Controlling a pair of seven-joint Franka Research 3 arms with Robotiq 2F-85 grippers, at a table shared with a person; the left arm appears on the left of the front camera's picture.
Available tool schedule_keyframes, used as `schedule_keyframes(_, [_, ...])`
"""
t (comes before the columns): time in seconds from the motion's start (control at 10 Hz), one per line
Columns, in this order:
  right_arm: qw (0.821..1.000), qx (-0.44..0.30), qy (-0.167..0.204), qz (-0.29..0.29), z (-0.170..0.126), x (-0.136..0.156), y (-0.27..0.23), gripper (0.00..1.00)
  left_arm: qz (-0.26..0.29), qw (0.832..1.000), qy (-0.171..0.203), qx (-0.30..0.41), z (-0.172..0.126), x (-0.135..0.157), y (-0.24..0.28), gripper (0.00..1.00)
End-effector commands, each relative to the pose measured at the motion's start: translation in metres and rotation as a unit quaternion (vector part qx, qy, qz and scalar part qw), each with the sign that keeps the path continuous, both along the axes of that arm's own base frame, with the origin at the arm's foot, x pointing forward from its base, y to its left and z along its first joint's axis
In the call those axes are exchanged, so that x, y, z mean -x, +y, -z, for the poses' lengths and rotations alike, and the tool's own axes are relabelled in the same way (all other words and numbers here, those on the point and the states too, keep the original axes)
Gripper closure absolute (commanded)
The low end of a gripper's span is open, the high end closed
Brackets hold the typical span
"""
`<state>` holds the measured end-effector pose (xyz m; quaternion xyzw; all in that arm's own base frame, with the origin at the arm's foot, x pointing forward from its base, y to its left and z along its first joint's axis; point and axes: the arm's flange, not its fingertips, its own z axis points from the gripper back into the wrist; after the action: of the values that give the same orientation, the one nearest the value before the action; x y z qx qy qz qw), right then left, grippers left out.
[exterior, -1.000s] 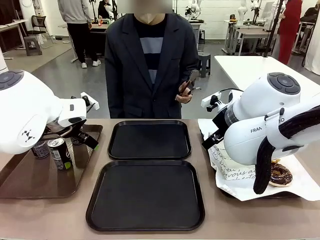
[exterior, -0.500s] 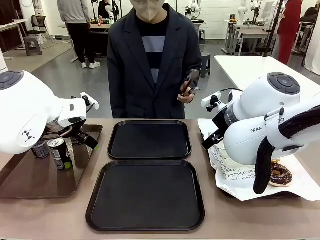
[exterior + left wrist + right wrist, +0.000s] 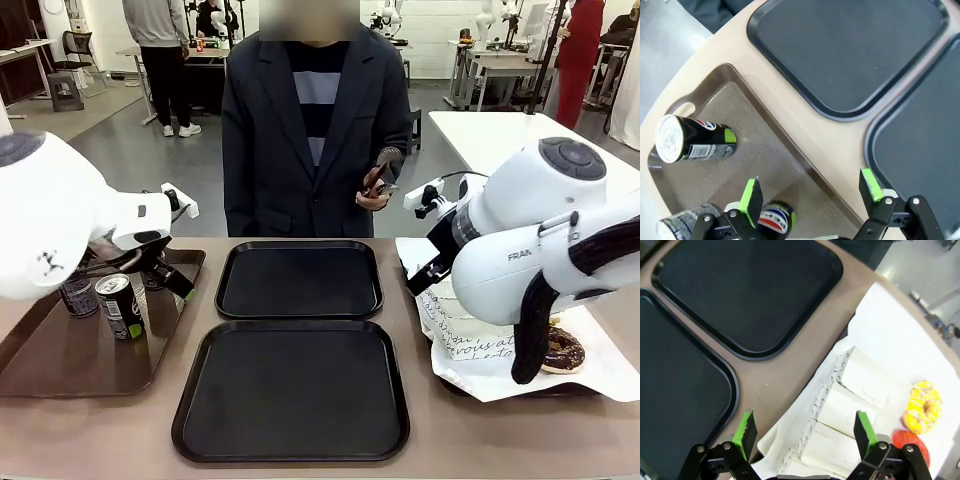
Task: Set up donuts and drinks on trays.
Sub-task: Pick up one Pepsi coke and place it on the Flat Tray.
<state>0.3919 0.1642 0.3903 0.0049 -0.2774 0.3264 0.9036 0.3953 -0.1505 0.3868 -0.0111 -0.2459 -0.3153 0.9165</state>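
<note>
Two black trays lie bare at mid-table, the far one (image 3: 300,280) and the near one (image 3: 293,392). Black drink cans (image 3: 120,306) stand on a brown tray (image 3: 60,360) at the left. My left gripper (image 3: 172,280) (image 3: 810,192) hovers open over that tray's right rim, and one can (image 3: 775,218) sits just below its left finger. A chocolate donut (image 3: 562,350) lies on white paper (image 3: 470,345) at the right. My right gripper (image 3: 805,427) is open above white paper sleeves (image 3: 840,405); a yellow-iced donut (image 3: 926,400) and a red one (image 3: 907,440) lie beyond.
A person (image 3: 315,130) stands at the far side of the table, holding a phone (image 3: 378,178) in one hand. Another can (image 3: 692,142) stands near the brown tray's handle end. My right arm's bulk (image 3: 540,260) hangs over the paper and hides much of it.
The person has shifted a little to the right. Both arms have barely moved; the grippers stay open.
</note>
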Motion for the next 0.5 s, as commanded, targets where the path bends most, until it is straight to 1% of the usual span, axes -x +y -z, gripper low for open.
schedule_keyframes(0.0, [0.999, 0.032, 0.016, -0.002, -0.027, 0.075, -0.035, 0.00, 0.045, 0.998, 0.055, -0.005, -0.036, 0.079, 0.039, 0.00])
schedule_keyframes(0.1, [0.999, 0.045, 0.029, 0.007, -0.038, 0.098, -0.048, 0.00, 0.057, 0.995, 0.075, -0.020, -0.044, 0.099, 0.051, 0.00])
schedule_keyframes(0.2, [0.997, 0.063, 0.054, 0.008, -0.040, 0.117, -0.057, 0.00, 0.062, 0.992, 0.104, -0.033, -0.048, 0.114, 0.059, 0.00])
schedule_keyframes(0.3, [0.990, 0.085, 0.116, 0.000, -0.036, 0.136, -0.067, 0.00, 0.065, 0.987, 0.142, -0.050, -0.045, 0.128, 0.064, 0.00])
schedule_keyframes(0.4, [0.985, 0.095, 0.145, 0.003, -0.032, 0.149, -0.073, 0.00, 0.065, 0.983, 0.164, -0.054, -0.044, 0.135, 0.069, 0.00])
